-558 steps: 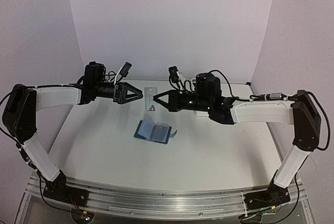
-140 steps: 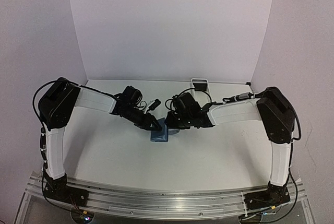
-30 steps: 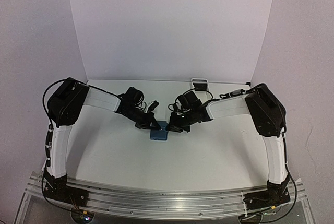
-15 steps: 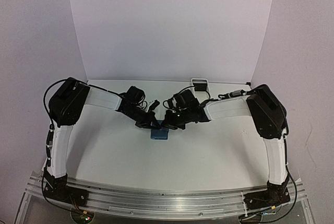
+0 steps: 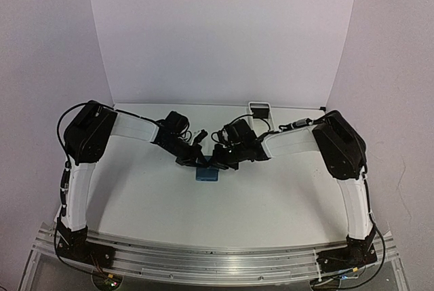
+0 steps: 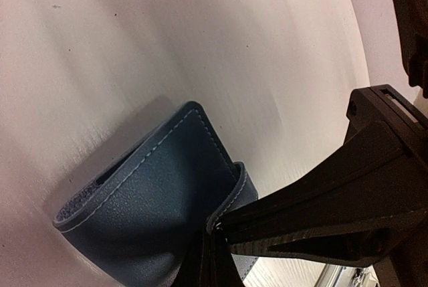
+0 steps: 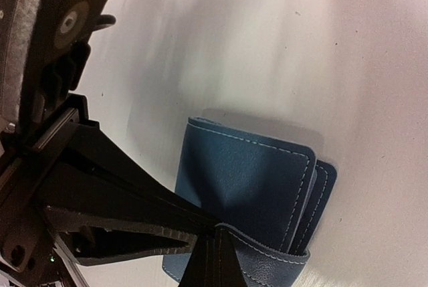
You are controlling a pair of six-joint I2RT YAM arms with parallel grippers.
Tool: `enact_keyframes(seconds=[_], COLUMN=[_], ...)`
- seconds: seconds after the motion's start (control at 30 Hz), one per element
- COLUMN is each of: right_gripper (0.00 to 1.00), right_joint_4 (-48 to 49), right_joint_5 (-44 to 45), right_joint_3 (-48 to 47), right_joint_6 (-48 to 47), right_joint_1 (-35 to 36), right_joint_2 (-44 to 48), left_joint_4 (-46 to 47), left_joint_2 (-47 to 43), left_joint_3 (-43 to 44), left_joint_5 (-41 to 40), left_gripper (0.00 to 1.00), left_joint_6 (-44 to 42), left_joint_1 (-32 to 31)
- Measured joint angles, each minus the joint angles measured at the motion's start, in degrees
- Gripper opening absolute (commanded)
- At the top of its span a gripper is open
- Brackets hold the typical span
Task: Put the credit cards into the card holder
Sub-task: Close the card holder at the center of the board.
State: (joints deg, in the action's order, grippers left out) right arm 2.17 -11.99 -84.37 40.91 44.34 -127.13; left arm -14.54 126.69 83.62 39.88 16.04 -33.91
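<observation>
The card holder is a blue wallet lying folded shut on the white table, its strap wrapped round one edge. No credit cards show in any view. My left gripper is shut, its tip down on the card holder at the strap's end. My right gripper is shut too and is at the same spot of the card holder. The two tips meet nose to nose over the wallet, the left gripper coming from the left and the right gripper from the right. Both pinch the end of the strap.
A small white stand stands at the back of the table against the wall. White walls close in the table on the left, back and right. Both arms' elbows stand high at the table's sides.
My right gripper has come down and slid a little left onto the wallet, meeting the left tip. The left gripper has come down too and closed.
</observation>
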Motion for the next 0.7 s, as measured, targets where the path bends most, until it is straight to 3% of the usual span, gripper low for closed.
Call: enact_keyframes(seconds=[0.3,0.7], right_gripper=[0.0,0.0], right_joint_4=[2.05,12.16], right_joint_5=[0.21,-0.35], right_joint_3=[0.67,6.88], right_joint_6=[2.49,9.54], right_joint_1=[-0.12,-0.62], right_joint_2=[-0.43,-0.01], left_joint_4=[-2.28,-7.05], left_joint_2=[0.36,2.08], left_joint_3=[1.55,5.28], left_joint_5=[-1.56,-1.69], left_gripper=[0.0,0.0], left_joint_6=[-0.17,0.17], left_joint_1=[-0.16,-0.45])
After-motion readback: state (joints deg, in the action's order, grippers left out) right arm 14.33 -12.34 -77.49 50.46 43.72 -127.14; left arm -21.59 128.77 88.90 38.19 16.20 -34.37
